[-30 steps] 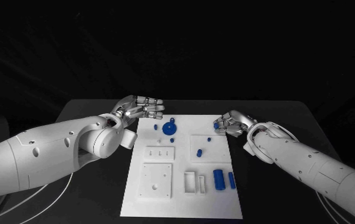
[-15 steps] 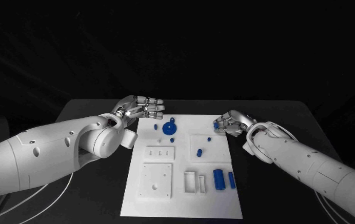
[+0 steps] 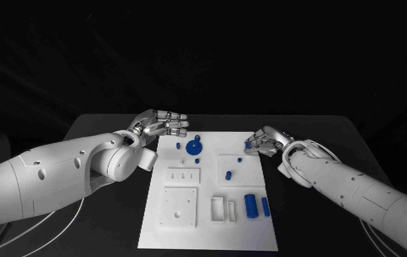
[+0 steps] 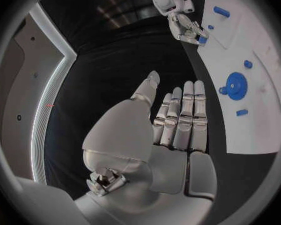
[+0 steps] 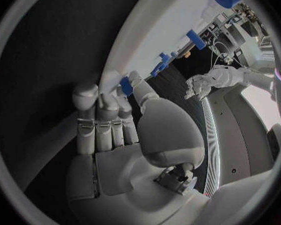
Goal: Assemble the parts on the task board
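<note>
At the left of the head view, the left hand [image 3: 161, 124] hovers by the upper left corner of the task board [image 3: 212, 233], its fingers [image 3: 176, 123] nearly straight and holding nothing, clear of the board. Centre frame, the white board lies lengthwise on the black tabletop [image 3: 102, 127], carrying raised white blocks and blue parts: a gear [image 3: 194, 147] near its upper left, a small peg [image 3: 228, 176] mid-board, and a cylinder [image 3: 250, 204] beside a slimmer bar [image 3: 265, 206] at lower right. Right of centre, the right hand [image 3: 266, 140] sits at the board's upper right edge, fingers [image 5: 135, 85] pinching a small blue part [image 5: 126, 85] against the board's rim.
</note>
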{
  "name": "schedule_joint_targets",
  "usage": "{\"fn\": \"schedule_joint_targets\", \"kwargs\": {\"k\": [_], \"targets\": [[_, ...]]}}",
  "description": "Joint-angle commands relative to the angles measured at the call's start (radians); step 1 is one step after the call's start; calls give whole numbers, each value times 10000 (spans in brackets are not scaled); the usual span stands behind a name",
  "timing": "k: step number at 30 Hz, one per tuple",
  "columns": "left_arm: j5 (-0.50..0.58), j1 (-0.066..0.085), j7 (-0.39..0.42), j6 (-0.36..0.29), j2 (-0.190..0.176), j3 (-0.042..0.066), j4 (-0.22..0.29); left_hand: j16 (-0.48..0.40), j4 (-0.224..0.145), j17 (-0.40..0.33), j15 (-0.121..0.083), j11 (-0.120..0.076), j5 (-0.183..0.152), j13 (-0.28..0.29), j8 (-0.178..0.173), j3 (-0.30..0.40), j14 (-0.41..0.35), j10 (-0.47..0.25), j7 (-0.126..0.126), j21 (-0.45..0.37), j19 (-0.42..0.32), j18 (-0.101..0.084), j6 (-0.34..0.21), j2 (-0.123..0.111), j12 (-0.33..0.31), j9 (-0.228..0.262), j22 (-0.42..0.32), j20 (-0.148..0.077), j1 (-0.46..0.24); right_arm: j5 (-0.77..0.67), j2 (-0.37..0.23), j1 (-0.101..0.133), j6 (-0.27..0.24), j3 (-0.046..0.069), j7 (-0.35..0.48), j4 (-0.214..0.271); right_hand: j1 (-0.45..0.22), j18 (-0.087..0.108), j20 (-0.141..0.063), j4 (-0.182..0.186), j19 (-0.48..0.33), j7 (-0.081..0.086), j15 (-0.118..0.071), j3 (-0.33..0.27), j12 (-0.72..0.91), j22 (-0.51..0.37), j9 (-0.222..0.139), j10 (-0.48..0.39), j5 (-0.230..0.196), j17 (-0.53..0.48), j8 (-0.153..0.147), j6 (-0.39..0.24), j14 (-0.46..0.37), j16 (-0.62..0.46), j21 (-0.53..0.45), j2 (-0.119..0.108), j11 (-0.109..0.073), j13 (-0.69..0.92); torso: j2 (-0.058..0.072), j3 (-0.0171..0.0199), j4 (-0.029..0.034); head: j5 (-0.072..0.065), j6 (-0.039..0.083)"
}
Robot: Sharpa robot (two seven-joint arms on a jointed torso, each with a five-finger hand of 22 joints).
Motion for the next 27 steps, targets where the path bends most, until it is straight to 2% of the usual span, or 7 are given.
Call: {"fn": "schedule_joint_targets", "kwargs": {"k": [1, 10, 14, 16, 22, 24, 27], "targets": [[-31, 4, 35, 150, 16, 6, 22, -18, 66, 4, -14, -12, -45, 15, 0, 8, 25, -63, -6, 16, 19, 57, -61, 29, 42, -9, -9, -7, 8, -105, 4, -45, -65, -25, -98, -18, 30, -139, -98, -15, 519, -23, -84, -89, 27, 807, 42, 12, -50, 15, 48, 137, 3, 16, 26, 157, -76, 10, -1, 1, 2, 2, -6], [-37, 4, 6, 147, 4, 6, 20, -12, 97, 9, -38, -34, -51, 14, 6, 6, 81, 2, -23, 30, 44, 56, 62, 47, 42, -3, 1, -24, 24, -73, -75, -45, -528, -24, -190, 289, 33, -153, -138, -10, 538, -66, -117, -163, 31, 808, 41, 66, -64, 94, 40, 250, 45, 68, 43, 195, -111, 28, -11, 16, -42, 1, 34], [-48, 5, -182, 125, 10, 7, -2, 97, 132, 50, -193, -122, -56, 13, 18, -3, 499, 224, -65, 170, 245, 43, 317, 87, 38, 8, 57, -150, -56, -183, -220, -22, -669, -22, -340, 708, 23, -144, -145, -12, 560, -57, -120, -146, 66, 830, 33, 109, 21, 205, 39, 215, 95, 171, 153, 206, -124, 61, -31, 18, -83, 2, 73], [-34, 6, -342, 125, 28, 9, -29, 196, 168, 68, -281, -179, -56, 13, 22, -20, 723, 372, -86, 277, 382, 24, 419, 105, 37, 13, 103, -236, -130, -276, -275, -4, -708, -21, -413, 889, 15, -129, -147, -21, 569, -42, -119, -132, 94, 849, 26, 130, 48, 289, 41, 163, 116, 244, 239, 202, -125, 87, -60, 22, -135, 38, 102], [-194, 9, -1244, 435, 244, 11, -399, 1252, 598, 337, -756, -528, -102, 23, 41, -257, 1723, 1264, -300, 948, 1037, -188, 976, 101, 34, 51, 436, -732, -708, -600, -498, 91, -772, -18, -773, 1656, -28, -84, -125, -42, 569, -29, -109, -93, 113, 852, 26, 159, 191, 397, 43, 125, 121, 299, 338, 164, -118, 121, -290, 22, -282, 160, 158], [-346, 13, -1666, 610, 310, 12, -533, 2211, 949, 685, -981, -731, -133, 34, 42, -417, 1925, 1893, -388, 1411, 1260, -334, 1058, 33, 32, 75, 706, -1004, -973, -709, -567, 123, -758, -18, -921, 1963, -26, -83, -124, -47, 571, -32, -109, -86, 109, 853, 26, 159, 197, 407, 43, 129, 125, 304, 352, 163, -120, 120, -346, 24, -312, 186, 158], [-656, 25, -2259, 963, 393, 14, -692, 3601, 1553, 1447, -1121, -865, -216, 67, 51, -548, 1567, 2381, -461, 1939, 1143, -456, 1127, -137, 95, 127, 1066, -1164, -1401, -899, -620, 149, -696, -17, -1147, 2386, -38, -73, -118, -68, 570, -27, -106, -54, 121, 855, 24, 176, 225, 452, 42, 123, 133, 305, 414, 154, -117, 142, -492, 32, -384, 232, 160]]}}
